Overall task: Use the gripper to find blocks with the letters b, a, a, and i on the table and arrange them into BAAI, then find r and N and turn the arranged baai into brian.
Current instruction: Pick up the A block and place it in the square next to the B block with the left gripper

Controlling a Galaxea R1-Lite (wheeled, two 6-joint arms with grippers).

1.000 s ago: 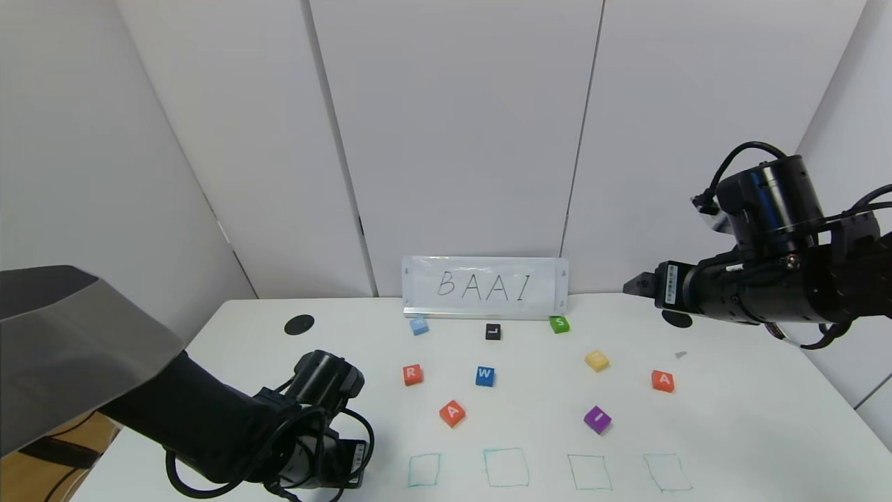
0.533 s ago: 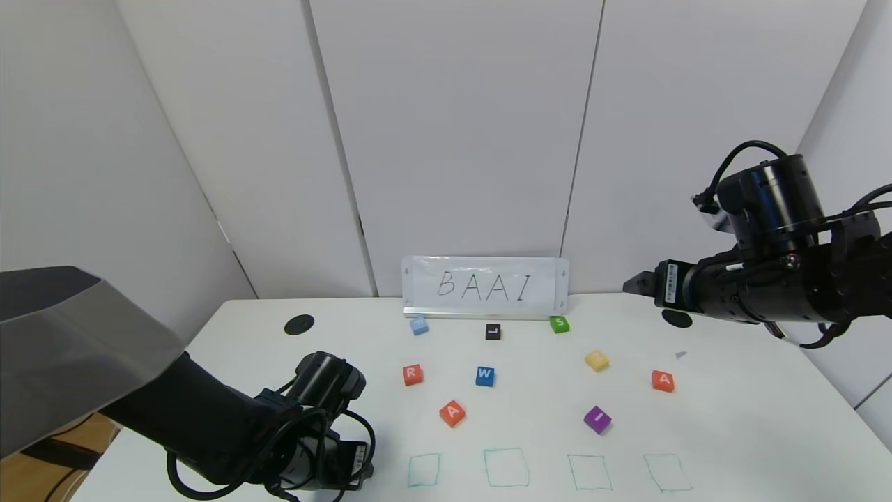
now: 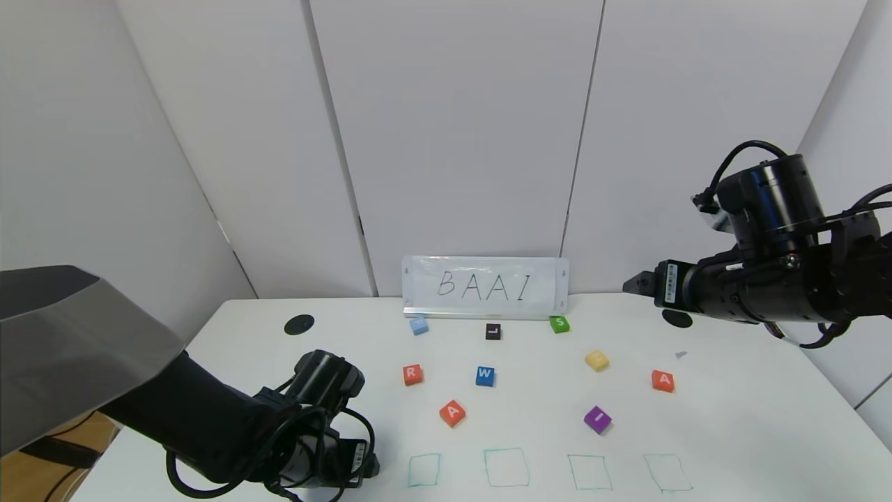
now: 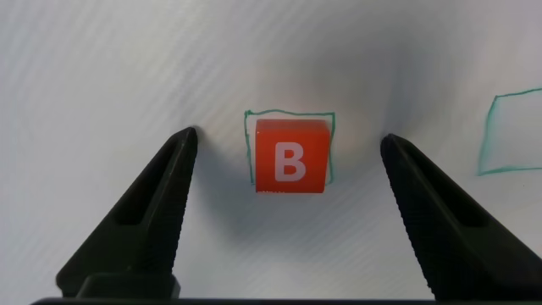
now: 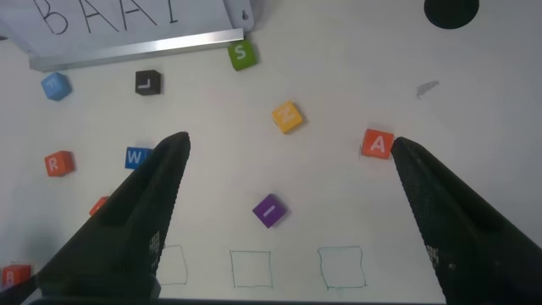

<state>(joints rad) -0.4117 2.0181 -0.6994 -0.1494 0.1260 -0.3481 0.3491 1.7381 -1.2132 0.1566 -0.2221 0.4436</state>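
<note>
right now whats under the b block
The B block sits on the table, inside a green drawn square between the open left gripper's fingers. The square's middle is covered by the block.

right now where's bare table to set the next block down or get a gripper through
Free: the four green squares beside the one holding the B block, which the open left gripper straddles. The near right table past the A block is bare too. Crowded: the middle, around the W block, R block and I block.
</note>
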